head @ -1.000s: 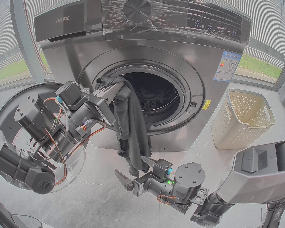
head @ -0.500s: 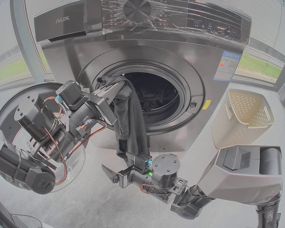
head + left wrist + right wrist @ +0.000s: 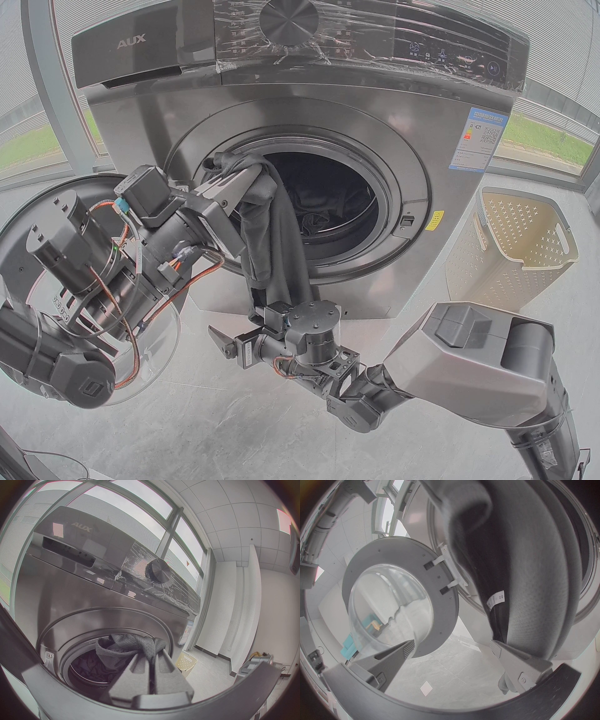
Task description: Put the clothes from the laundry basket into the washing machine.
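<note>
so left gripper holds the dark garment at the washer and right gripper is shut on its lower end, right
No: the right gripper is open beside the dark garment, near its lower end, per the right wrist view. The left gripper holds it at the washer.
</note>
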### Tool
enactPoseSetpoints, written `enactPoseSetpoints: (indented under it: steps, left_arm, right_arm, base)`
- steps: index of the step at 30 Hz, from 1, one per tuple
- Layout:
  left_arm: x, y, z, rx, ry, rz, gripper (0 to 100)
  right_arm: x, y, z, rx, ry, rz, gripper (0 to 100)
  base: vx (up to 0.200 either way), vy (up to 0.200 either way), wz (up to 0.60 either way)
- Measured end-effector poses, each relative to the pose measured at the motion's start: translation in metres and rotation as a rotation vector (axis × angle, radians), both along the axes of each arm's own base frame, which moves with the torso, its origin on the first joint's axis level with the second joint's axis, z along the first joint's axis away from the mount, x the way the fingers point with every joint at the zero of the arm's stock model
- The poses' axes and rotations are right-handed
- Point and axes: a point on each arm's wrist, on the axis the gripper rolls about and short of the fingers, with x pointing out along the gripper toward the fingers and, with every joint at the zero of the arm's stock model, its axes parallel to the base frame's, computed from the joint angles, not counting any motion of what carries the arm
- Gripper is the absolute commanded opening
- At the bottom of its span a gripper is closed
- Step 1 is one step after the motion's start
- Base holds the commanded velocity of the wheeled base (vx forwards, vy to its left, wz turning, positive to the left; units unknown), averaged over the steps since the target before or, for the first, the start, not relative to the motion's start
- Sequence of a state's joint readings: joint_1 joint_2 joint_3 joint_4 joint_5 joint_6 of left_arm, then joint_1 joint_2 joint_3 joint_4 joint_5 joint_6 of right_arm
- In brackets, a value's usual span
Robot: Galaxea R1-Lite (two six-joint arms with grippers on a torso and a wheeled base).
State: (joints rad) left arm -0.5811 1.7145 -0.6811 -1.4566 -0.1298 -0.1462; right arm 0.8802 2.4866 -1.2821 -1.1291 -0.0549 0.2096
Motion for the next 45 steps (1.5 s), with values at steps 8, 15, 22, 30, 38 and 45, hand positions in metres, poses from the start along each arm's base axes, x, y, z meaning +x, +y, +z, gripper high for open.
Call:
enactPoseSetpoints:
  steps: [8, 15, 22, 30, 38, 45]
  left_arm:
    - [0.0, 0.0, 0.004, -0.008, -0.011, 0.001, 0]
    - [0.0, 0.001, 0.005, -0.01, -0.014, 0.002, 0]
    - [0.0, 0.0, 0.005, -0.01, -0.015, 0.001, 0]
    - [0.0, 0.0, 0.004, -0.01, -0.013, 0.001, 0]
    - [0.0, 0.001, 0.004, -0.011, -0.013, 0.003, 0]
    - [0.0, 0.001, 0.004, -0.011, -0.014, 0.006, 0]
  right_arm:
    - [0.035, -0.01, -0.021, -0.027, 0.012, -0.067, 100]
    - [0.049, -0.013, -0.034, -0.041, 0.024, -0.093, 100]
    - [0.053, -0.008, -0.04, -0.037, 0.021, -0.092, 100]
    - [0.051, 0.006, -0.038, -0.023, 0.04, -0.067, 100]
    - [0.049, 0.022, -0.028, -0.007, 0.066, -0.046, 100]
    - [0.052, 0.034, -0.025, 0.008, 0.062, -0.042, 100]
  base:
    - [0.0, 0.0, 0.0]
    - [0.0, 0.0, 0.0]
    - [0.0, 0.0, 0.0]
    - [0.0, 0.0, 0.0]
    - [0.0, 0.0, 0.0]
    - [0.0, 0.0, 0.0]
